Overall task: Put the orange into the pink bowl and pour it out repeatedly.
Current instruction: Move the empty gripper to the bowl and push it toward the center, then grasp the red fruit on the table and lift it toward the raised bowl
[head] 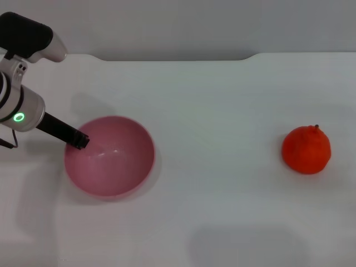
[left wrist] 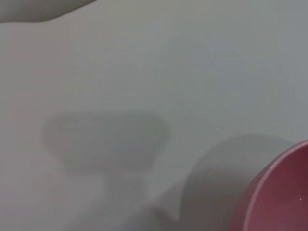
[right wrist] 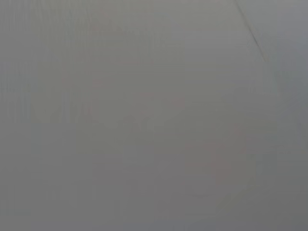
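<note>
The pink bowl stands upright and empty on the white table, at the left in the head view. My left gripper reaches in from the left, its thin black fingers closed together on the bowl's far-left rim. Part of the same bowl shows in a corner of the left wrist view. The orange, with its small dark stem up, lies on the table far to the right, well apart from the bowl. My right gripper is out of view; its wrist view shows only a plain grey surface.
The white table ends at a back edge against a grey wall. Shadows fall on the table near the front middle and beside the bowl.
</note>
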Robot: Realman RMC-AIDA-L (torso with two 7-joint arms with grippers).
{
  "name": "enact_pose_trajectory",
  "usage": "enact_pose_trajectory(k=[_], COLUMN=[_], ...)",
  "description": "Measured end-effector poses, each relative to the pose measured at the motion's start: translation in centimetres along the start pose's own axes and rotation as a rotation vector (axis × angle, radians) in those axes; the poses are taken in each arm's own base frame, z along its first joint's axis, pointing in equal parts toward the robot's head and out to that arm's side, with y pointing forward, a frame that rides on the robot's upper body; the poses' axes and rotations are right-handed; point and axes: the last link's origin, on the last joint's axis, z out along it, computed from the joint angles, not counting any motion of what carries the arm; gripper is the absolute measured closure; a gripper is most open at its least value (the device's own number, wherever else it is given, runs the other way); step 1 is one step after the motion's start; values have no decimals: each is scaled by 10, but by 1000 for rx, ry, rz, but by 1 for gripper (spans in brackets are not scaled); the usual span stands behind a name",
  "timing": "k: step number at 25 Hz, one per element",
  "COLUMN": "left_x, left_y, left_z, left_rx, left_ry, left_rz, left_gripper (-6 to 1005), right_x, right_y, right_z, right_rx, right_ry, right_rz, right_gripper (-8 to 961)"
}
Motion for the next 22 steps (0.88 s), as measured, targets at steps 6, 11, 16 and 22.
enact_pose_trajectory(k=[6, 11, 16, 22], left_x=[11, 25, 37, 49], left_y=[-2, -7, -11, -14], left_z=[-10, -28, -49, -64], left_rx=[18, 28, 59, 75], left_ry=[41, 101, 165, 219], left_rz=[3, 1, 7, 9], left_gripper=[954, 957, 957, 957], right_x=[-6, -22, -43, -70], right_y=[1, 15, 47, 105], right_z=[6, 20, 37, 58], right_rx=[-57, -280, -578, -1024], right_ry=[-11, 25, 117, 422], right_rz=[163, 374, 477, 414], right_gripper=[498, 497, 497, 497])
